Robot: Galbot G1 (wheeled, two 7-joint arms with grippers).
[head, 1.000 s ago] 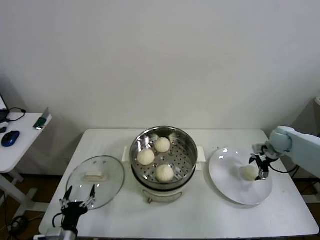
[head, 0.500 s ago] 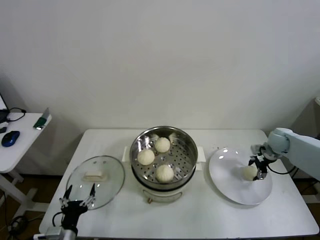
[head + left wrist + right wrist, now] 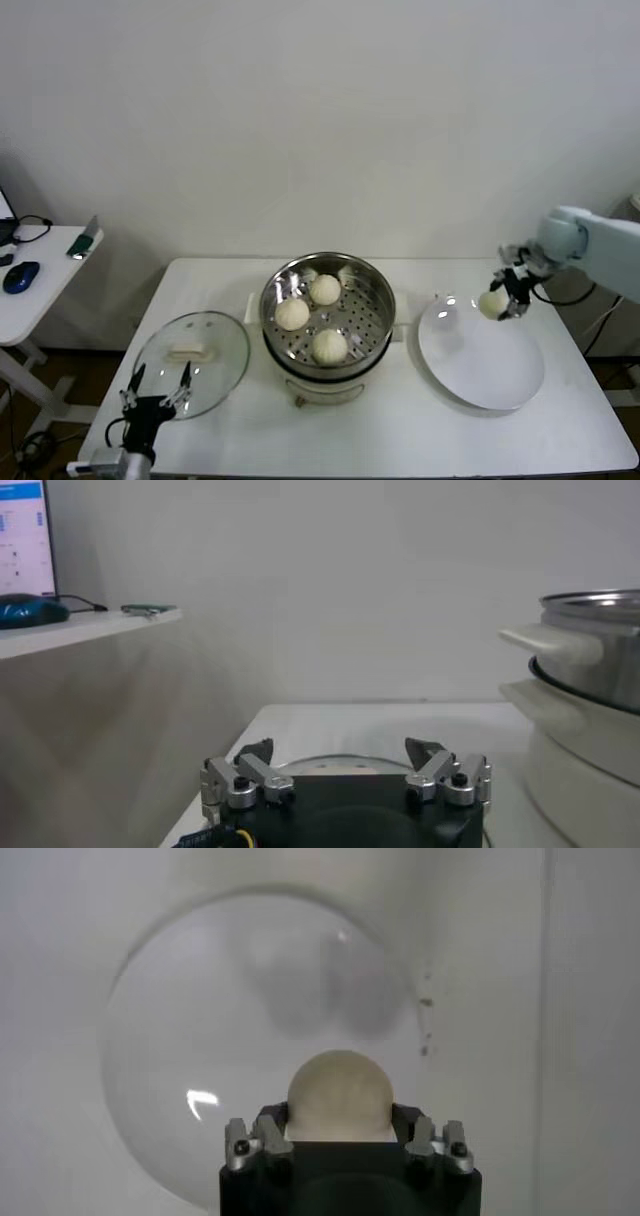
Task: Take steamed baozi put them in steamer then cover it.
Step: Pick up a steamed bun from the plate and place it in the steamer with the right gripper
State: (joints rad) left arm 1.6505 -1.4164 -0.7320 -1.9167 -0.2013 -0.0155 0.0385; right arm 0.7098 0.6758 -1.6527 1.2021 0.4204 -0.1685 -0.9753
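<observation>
so 3 baozi point(image 3: 311, 315) sit in steamer point(image 3: 372, 287); right gripper point(image 3: 505, 296) clamped on 4th bun point(image 3: 492, 302) above plate point(image 3: 482, 365). left gripper point(image 3: 156, 390) jaws apart, near lid point(image 3: 192, 350). lid left to do.

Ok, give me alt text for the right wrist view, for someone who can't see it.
The right gripper is shut on a round cream bun, held above a white plate with nothing else on it. The plate sits on a white table.
</observation>
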